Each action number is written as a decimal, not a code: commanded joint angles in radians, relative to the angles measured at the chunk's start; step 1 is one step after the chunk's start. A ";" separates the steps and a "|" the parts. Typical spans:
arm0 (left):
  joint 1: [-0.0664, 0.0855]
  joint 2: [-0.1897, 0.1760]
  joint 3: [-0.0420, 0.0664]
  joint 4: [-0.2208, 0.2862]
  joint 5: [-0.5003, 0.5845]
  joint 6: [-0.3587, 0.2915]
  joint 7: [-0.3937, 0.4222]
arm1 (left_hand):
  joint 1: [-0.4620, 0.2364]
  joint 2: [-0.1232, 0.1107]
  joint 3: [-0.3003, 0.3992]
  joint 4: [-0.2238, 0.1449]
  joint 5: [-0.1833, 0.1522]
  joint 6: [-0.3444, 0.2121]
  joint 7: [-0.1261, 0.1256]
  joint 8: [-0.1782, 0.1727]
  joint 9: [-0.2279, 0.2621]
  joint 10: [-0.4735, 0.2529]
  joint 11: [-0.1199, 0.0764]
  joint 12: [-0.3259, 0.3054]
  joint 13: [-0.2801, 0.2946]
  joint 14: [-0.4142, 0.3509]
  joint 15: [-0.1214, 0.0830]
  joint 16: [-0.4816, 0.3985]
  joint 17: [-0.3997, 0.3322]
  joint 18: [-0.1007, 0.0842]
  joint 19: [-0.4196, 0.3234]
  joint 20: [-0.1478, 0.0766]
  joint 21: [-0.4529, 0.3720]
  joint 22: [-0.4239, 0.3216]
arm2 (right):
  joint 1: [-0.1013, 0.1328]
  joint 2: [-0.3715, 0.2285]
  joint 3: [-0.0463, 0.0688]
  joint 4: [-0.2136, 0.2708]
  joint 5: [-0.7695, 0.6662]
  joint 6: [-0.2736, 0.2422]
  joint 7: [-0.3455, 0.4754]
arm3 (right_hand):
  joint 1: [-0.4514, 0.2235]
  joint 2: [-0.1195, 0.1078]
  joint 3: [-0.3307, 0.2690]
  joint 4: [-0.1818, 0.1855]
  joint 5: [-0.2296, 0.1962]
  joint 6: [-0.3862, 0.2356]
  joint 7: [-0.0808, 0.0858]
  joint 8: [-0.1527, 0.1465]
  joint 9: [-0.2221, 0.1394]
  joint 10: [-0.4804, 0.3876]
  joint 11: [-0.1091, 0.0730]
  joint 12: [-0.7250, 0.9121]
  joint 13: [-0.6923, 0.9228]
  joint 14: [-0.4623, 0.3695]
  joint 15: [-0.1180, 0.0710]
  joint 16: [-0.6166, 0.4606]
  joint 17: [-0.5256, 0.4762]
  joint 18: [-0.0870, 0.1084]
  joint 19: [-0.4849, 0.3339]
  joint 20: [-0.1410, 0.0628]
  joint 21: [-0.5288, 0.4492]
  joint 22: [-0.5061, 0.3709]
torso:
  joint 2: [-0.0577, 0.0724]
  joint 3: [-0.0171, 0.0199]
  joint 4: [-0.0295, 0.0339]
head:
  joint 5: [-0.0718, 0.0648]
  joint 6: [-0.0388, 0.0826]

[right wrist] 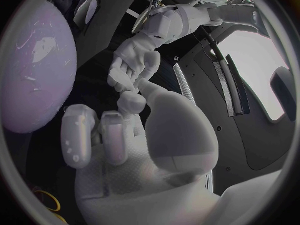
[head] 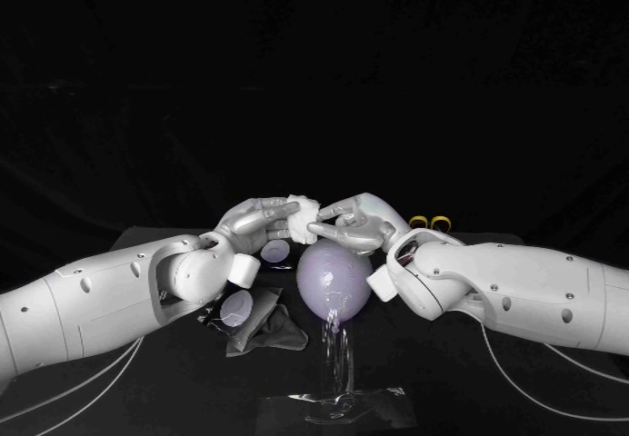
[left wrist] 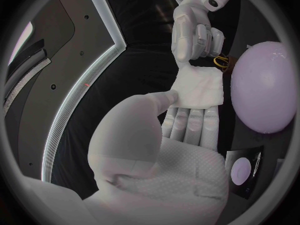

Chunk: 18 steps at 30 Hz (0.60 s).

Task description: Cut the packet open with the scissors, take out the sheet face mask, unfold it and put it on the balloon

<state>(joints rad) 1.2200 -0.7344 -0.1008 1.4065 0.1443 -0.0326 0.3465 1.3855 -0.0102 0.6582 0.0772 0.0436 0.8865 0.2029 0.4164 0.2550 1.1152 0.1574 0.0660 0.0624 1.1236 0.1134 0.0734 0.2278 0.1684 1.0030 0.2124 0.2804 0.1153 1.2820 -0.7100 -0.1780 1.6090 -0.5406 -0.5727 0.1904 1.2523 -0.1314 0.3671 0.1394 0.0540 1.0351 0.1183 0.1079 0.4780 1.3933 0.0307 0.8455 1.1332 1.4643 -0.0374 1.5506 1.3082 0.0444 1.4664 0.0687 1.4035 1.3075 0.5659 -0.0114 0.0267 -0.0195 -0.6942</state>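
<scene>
packet [head: 240,307] lies at left on the table, judged emptied. left hand [head: 260,221] pinches the folded sheet face mask [head: 304,214] above the balloon [head: 331,277]; right hand [head: 356,221] pinches its other edge. unfolding and placing remain.

From my seat the head camera is dim. The black worktop [head: 459,381] melts into the dark backdrop. Light from above picks out the folded white sheet mask [head: 304,216] and leaves small glints on the pale lilac balloon [head: 333,277]. Both wrist views bend straight edges near their dark rims.
</scene>
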 commanded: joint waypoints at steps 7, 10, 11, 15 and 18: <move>0.001 0.004 0.001 0.002 0.004 0.009 0.003 | 0.005 -0.008 0.000 -0.006 0.005 0.005 0.007 0.005 0.002 0.000 -0.001 -0.001 0.001 0.004 0.000 0.002 0.001 0.016 0.007 -0.001 0.005 0.001 | 0.000 0.010 0.001 -0.006 -0.033 0.040 -0.028 | 0.039 0.028 0.025 -0.024 -0.005 0.026 -0.013 0.010 0.002 0.009 -0.010 0.012 0.007 0.096 -0.001 0.002 0.231 -0.005 0.012 0.005 0.005 0.212 | 0.000 -0.0001 0.0005 | -0.001 0.000; 0.001 0.005 0.001 0.003 0.005 0.014 0.001 | 0.005 -0.009 0.000 -0.007 0.005 0.005 0.006 0.006 0.003 0.000 -0.001 -0.001 0.001 0.004 0.000 0.003 0.002 0.017 0.011 -0.002 0.007 0.001 | 0.000 0.013 0.001 -0.010 -0.037 0.038 -0.034 | 0.047 0.029 0.029 -0.030 -0.005 0.030 -0.015 0.012 0.003 0.010 -0.011 0.013 0.007 0.096 -0.003 0.002 0.231 -0.006 0.013 0.003 0.007 0.212 | 0.001 -0.0001 0.0003 | -0.001 0.001; 0.001 0.005 0.001 0.003 0.005 0.016 0.001 | 0.005 -0.009 0.000 -0.007 0.005 0.005 0.006 0.006 0.003 0.000 -0.001 -0.001 0.001 0.004 0.000 0.003 0.002 0.017 0.012 -0.002 0.007 0.001 | 0.000 0.014 0.001 -0.012 -0.038 0.036 -0.035 | 0.050 0.031 0.032 -0.032 -0.005 0.031 -0.016 0.013 0.003 0.010 -0.012 0.013 0.007 0.096 -0.003 0.002 0.232 -0.006 0.014 0.003 0.007 0.212 | 0.001 -0.0001 0.0004 | -0.001 0.001; 0.001 0.005 0.001 0.004 0.005 0.019 0.001 | 0.005 -0.009 0.000 -0.007 0.005 0.005 0.006 0.006 0.003 0.000 -0.001 -0.001 0.001 0.004 0.000 0.003 0.002 0.017 0.013 -0.002 0.008 0.001 | 0.000 0.016 0.001 -0.015 -0.041 0.028 -0.041 | 0.074 0.050 0.053 -0.048 -0.005 0.043 -0.023 0.020 0.006 0.014 -0.017 0.017 0.009 0.098 -0.008 0.005 0.236 -0.007 0.017 0.000 0.014 0.215 | 0.000 -0.0002 0.0007 | -0.001 0.000; 0.001 0.005 0.001 0.004 0.005 0.020 0.001 | 0.005 -0.009 0.000 -0.007 0.005 0.005 0.006 0.006 0.003 0.000 -0.001 -0.001 0.001 0.004 0.000 0.003 0.002 0.017 0.013 -0.002 0.008 0.001 | 0.000 0.016 0.001 -0.017 -0.039 0.014 -0.041 | 0.103 0.090 0.090 -0.065 -0.005 0.061 -0.032 0.034 0.014 0.024 -0.025 0.030 0.014 0.102 -0.015 0.013 0.250 -0.010 0.025 -0.006 0.027 0.219 | 0.000 0.0001 0.0006 | -0.001 -0.001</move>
<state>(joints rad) 1.2200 -0.7318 -0.1010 1.4073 0.1444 -0.0307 0.3425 1.3867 -0.0114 0.6581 0.0772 0.0423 0.8879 0.2043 0.4203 0.2570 1.1152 0.1574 0.0660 0.0624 1.1236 0.1135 0.0733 0.2284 0.1748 1.0081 0.2073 0.2855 0.1151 1.2822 -0.6945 -0.1780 1.5928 -0.5638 -0.5567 0.1574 1.3482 -0.0521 0.4499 0.0768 0.0536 1.0882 0.0841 0.1358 0.4873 1.4151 0.0089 0.8721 1.1457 1.4642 -0.0460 1.5583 1.3077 0.0443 1.4678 0.0705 1.4276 1.3081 0.5663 -0.0114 0.0270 -0.0207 -0.6937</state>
